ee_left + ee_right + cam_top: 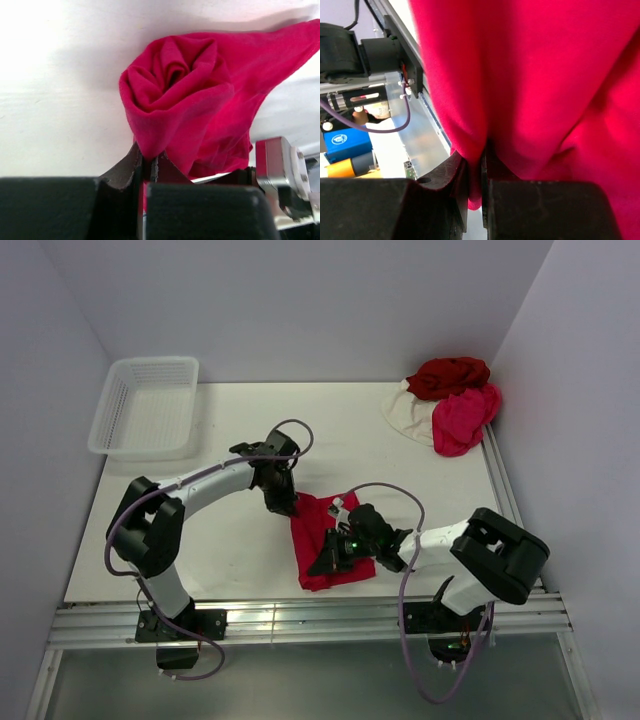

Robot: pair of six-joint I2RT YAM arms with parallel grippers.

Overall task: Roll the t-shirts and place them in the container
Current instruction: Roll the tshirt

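One crimson t-shirt (322,532), partly rolled, clenched by left pincer (149,162) and right pincer (481,167)

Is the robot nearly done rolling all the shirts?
Not nearly. No shirt is fully rolled. The left gripper and right gripper pinch the bright red shirt, one end curled. The dark red shirt, pink shirt and cream shirt wait in a heap.

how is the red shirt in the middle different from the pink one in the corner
The red shirt lies alone mid-table; the pink shirt sits bunched in a far-corner pile. The left claw and right claw pinch the red shirt; nothing holds the pink shirt. Both are soft cloth.
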